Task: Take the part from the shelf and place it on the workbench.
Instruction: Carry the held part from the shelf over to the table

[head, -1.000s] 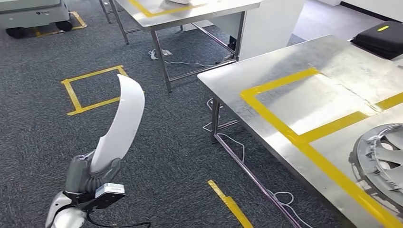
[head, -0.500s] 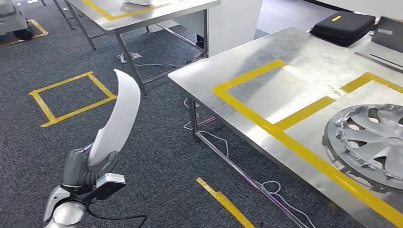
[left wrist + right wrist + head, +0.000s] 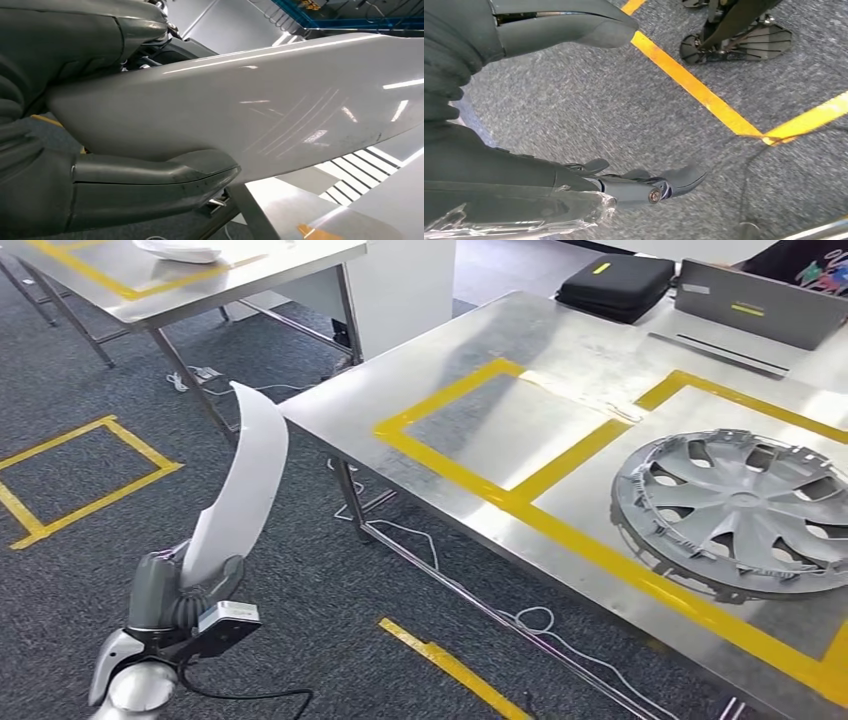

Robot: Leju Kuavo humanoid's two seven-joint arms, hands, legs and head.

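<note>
A long curved white part point(image 3: 243, 480) stands upright over the carpet at the lower left of the head view, and my left hand point(image 3: 178, 600) grips its lower end. The left wrist view has the same glossy white part point(image 3: 260, 105) lying between the thick thumb point(image 3: 150, 187) and the dark fingers. The steel workbench point(image 3: 470, 430) with yellow tape rectangles spreads to the right of the part. My right hand point(image 3: 574, 100) hangs above the carpet with its fingers apart and nothing in it.
A silver hubcap point(image 3: 740, 510) lies on the workbench's right side. A black case point(image 3: 615, 285) and a laptop point(image 3: 760, 305) sit at its far edge. A second steel table point(image 3: 180, 280) stands at the back left. Cables point(image 3: 540, 625) trail under the workbench; yellow tape marks the carpet.
The whole view has swung, so the workbench now sits closer and more to the left, with the whole hubcap in view. My left hand still holds the white part the same way.
</note>
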